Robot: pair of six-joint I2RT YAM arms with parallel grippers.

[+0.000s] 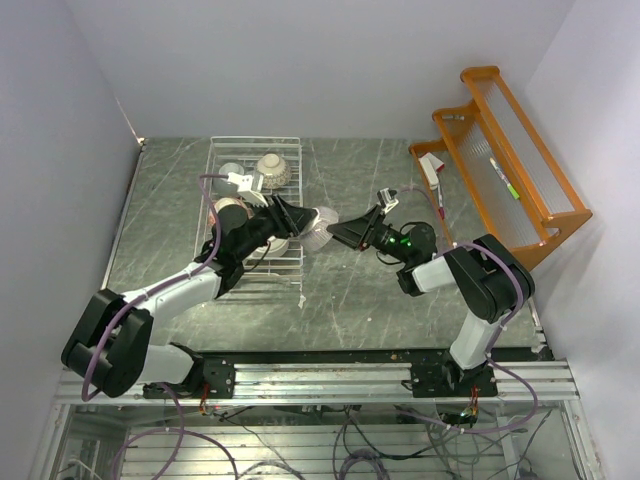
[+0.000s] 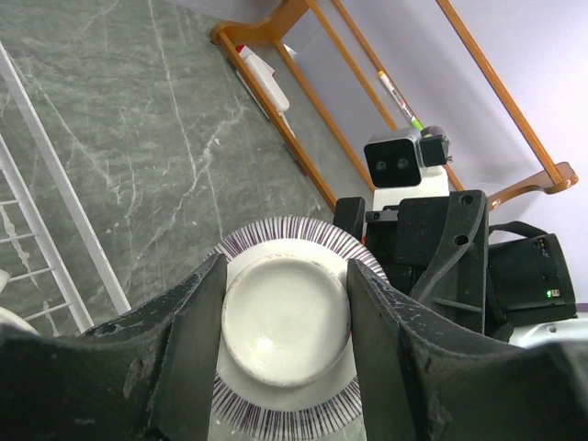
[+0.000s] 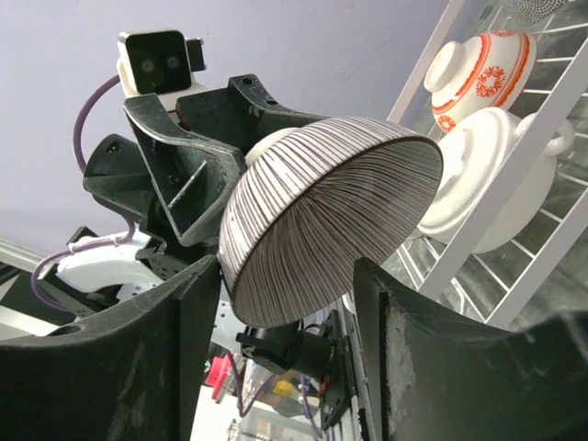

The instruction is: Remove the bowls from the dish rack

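Note:
A white bowl with dark radial stripes (image 1: 322, 222) hangs in the air just right of the dish rack (image 1: 255, 145). My left gripper (image 1: 300, 218) is shut on its foot ring, and the left wrist view shows the bowl's underside (image 2: 285, 358) with a finger pressed on each side of the ring. My right gripper (image 1: 340, 232) faces it from the right. In the right wrist view its jaws (image 3: 287, 271) straddle the bowl's striped wall (image 3: 331, 211), open, with a gap still showing on the right side. More bowls stay in the rack: a patterned one (image 1: 273, 168), an orange-patterned one (image 3: 482, 78) and a cream one with a handle (image 3: 478, 175).
An orange wooden shelf rack (image 1: 510, 150) leans at the back right, with small items on it. The grey marble table (image 1: 350, 300) runs between rack and shelf. The two arms meet nose to nose over the middle of the table.

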